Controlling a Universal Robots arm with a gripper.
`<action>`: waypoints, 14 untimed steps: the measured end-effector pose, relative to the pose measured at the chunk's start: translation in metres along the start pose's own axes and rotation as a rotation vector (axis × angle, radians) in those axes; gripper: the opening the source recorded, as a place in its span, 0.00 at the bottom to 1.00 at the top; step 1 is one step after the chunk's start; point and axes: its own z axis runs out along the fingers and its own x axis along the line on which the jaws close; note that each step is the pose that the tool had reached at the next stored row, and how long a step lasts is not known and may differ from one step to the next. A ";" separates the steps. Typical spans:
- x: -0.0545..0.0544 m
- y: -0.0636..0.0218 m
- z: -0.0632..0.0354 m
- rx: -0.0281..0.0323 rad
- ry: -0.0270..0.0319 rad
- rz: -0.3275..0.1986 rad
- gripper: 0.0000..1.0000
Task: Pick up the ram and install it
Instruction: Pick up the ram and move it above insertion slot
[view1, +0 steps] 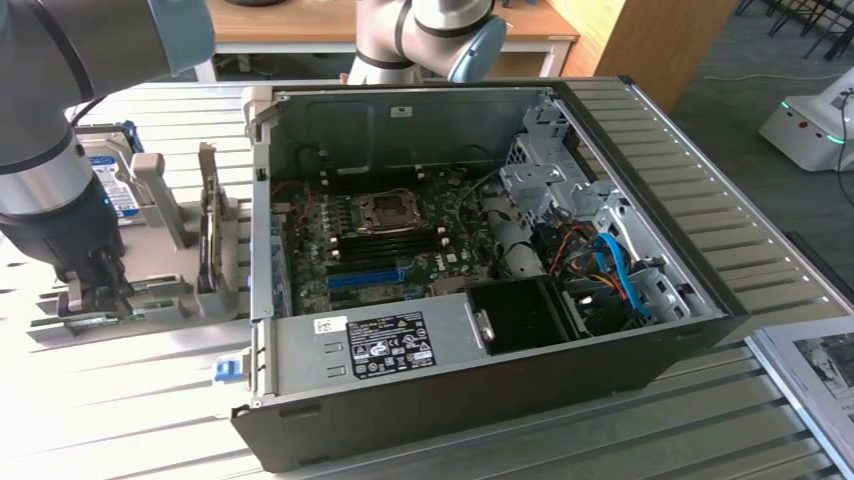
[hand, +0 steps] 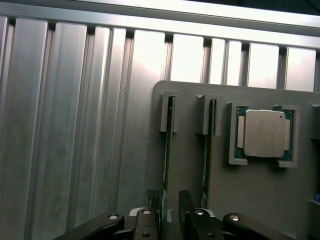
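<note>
Green ram (hand: 166, 150) sits edge-up in a slot of the grey holder (hand: 260, 200), directly between the jaws. Gripper (hand: 167, 196) open, fingers (hand: 186, 200) on either side of it. Second stick (hand: 205, 150) stands just outside one finger.

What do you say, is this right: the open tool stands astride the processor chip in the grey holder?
No. The wrist view shows the open tool astride a ram stick in the grey holder; the processor chip lies apart in its own pocket.

Print on the case label (view1: 387, 345) is unreadable.
</note>
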 end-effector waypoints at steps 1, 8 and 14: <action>0.000 0.0000 0.0002 0.0000 0.0000 0.000 0.30; 0.000 -0.0002 0.0026 0.0002 -0.0002 0.000 0.30; 0.000 -0.0002 0.0038 -0.0001 0.0001 0.000 0.30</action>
